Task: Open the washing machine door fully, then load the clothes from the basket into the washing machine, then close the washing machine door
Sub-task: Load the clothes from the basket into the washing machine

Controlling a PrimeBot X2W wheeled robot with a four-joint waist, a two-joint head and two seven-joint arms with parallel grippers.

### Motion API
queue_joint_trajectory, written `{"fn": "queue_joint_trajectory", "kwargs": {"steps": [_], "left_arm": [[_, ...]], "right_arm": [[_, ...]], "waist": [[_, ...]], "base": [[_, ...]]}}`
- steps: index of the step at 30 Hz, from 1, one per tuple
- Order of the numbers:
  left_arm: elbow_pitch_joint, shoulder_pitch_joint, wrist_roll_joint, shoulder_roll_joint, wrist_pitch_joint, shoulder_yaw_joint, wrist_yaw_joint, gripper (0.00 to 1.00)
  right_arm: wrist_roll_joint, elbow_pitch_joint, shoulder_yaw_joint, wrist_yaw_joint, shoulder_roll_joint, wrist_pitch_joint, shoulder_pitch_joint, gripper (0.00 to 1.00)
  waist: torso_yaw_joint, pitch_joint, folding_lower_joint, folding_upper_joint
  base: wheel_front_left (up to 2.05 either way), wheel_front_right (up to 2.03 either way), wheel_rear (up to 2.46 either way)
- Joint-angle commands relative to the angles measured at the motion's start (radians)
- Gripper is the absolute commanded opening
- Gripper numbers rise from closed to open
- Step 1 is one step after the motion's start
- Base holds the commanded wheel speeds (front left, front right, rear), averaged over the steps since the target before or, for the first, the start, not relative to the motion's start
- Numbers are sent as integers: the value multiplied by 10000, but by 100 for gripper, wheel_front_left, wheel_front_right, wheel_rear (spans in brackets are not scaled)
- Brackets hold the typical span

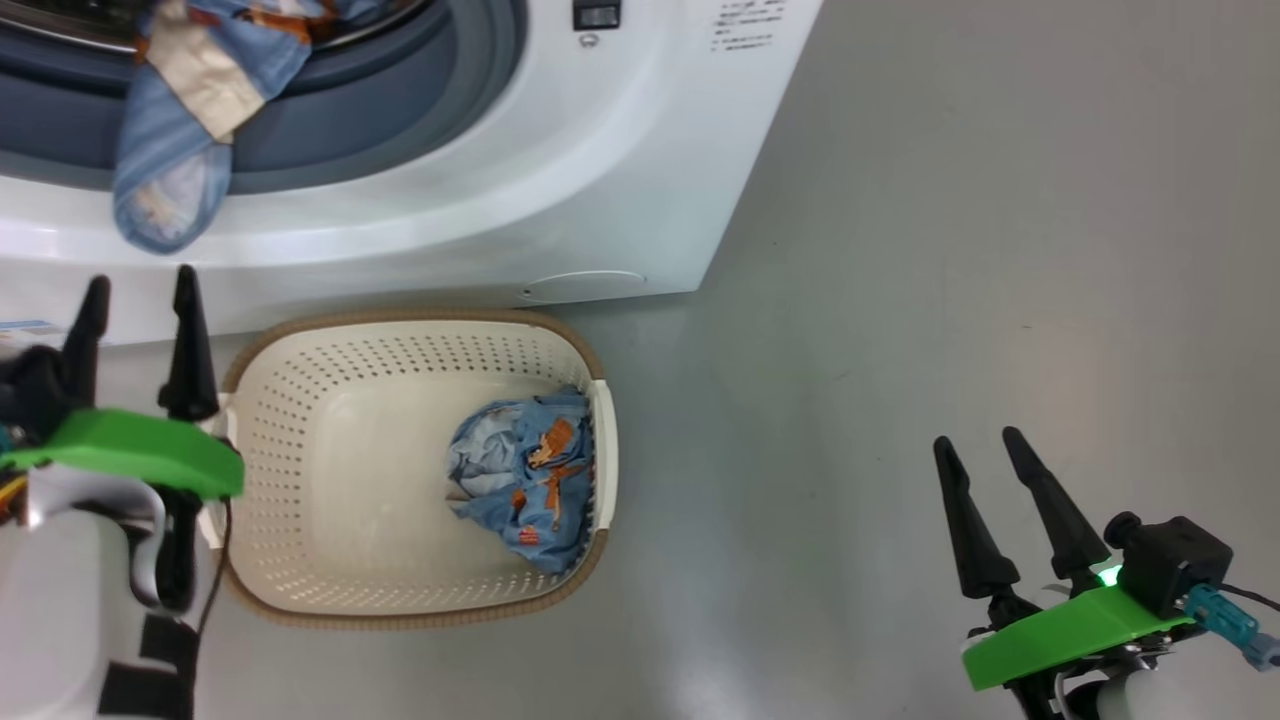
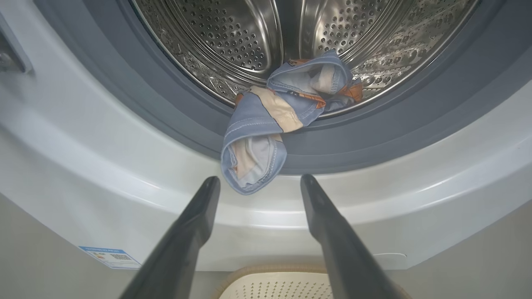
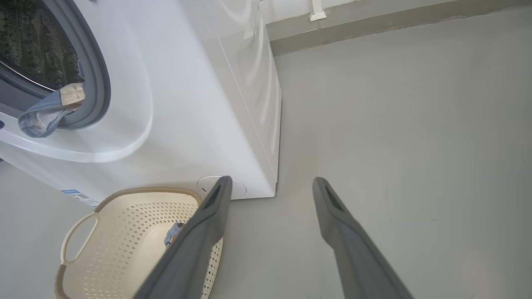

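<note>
The left pincer (image 1: 140,283) is released, its two dark fingers spread with nothing between them. The right pincer (image 1: 977,440) is released and empty too, hanging over bare grey floor (image 1: 950,250).

In front of both pincers stands the washing machine (image 1: 560,150), the largest thing. It is cut off by the top edge of the head view, so only the lower part of its opening can be seen. The steel drum (image 2: 232,37) and the grey gasket (image 2: 166,108) are also cut off at the top of the left wrist view.

The basket (image 1: 400,320) sits on the floor just beside the left pincer, on the side toward the right pincer and well apart from that one. Its long axis runs from one pincer toward the other, along the machine's front.

The hanging garment (image 2: 257,137) lies straight ahead of the left pincer. Its long axis goes from the drum's edge over the gasket, and its lower end hangs down toward the fingertips without touching them. The crumpled garment (image 1: 525,480) lies in the basket at the end nearer the right pincer. In the right wrist view one finger hides most of it.

A small blue label (image 2: 109,256) is at the machine's base, too small to read.
</note>
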Motion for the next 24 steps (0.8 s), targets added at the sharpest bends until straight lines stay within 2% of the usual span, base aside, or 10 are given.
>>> {"fn": "queue_joint_trajectory", "kwargs": {"steps": [1, 12, 23, 24], "left_arm": [[-5, -251, -25, 477, -53, 257, -15, 100], [2072, -1738, 121, 1147, -53, 608, -15, 100], [2873, -2545, 307, 1538, -53, 588, -15, 100], [2913, -2600, 298, 1547, -53, 560, -15, 97]], "right_arm": [[-58, -179, 308, 29, 6, -120, -134, 100], [-37, -212, 525, 29, 90, -120, -203, 100], [-37, -295, 568, 29, 145, -120, -359, 100], [-41, -301, 555, 29, 153, -120, -369, 100]], "waist": [[-115, 65, 0, -1], [-534, 345, 0, -1], [-787, 659, 0, -1], [-790, 681, 0, -1]], "base": [[0, 0, 0], [0, 0, 0], [0, 0, 0], [0, 0, 0]]}}
